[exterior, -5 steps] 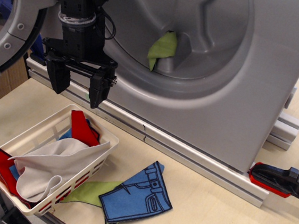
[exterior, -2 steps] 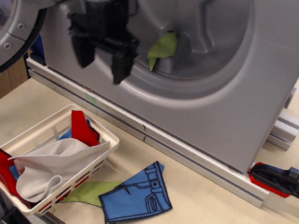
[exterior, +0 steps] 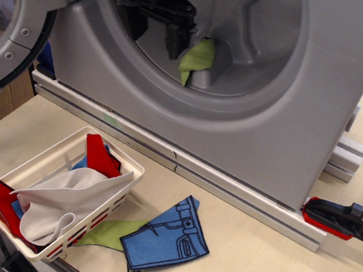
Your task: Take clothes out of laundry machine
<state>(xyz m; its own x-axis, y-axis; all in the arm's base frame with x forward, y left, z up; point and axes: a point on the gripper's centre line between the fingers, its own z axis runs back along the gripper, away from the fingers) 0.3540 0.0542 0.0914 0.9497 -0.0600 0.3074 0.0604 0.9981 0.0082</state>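
The lime-green cloth (exterior: 197, 58) lies draped over a grey paddle inside the drum of the silver-grey laundry machine (exterior: 279, 130). My black gripper (exterior: 154, 34) is inside the drum opening, just left of the cloth. Its jaws stand apart and empty. The right finger (exterior: 176, 43) is close to the cloth's left edge; I cannot tell if it touches. The round door (exterior: 13, 34) hangs open at the left.
A white slatted basket (exterior: 129, 165) with a white cloth (exterior: 64, 201) and red pieces stands front left. A blue jeans-printed piece (exterior: 167, 238) and another green piece (exterior: 107, 233) lie on the table beside it. A red clamp (exterior: 328, 220) sits at the right.
My gripper has risen from above the basket and moved right and into the drum, up to the green cloth. The cloth has not moved.
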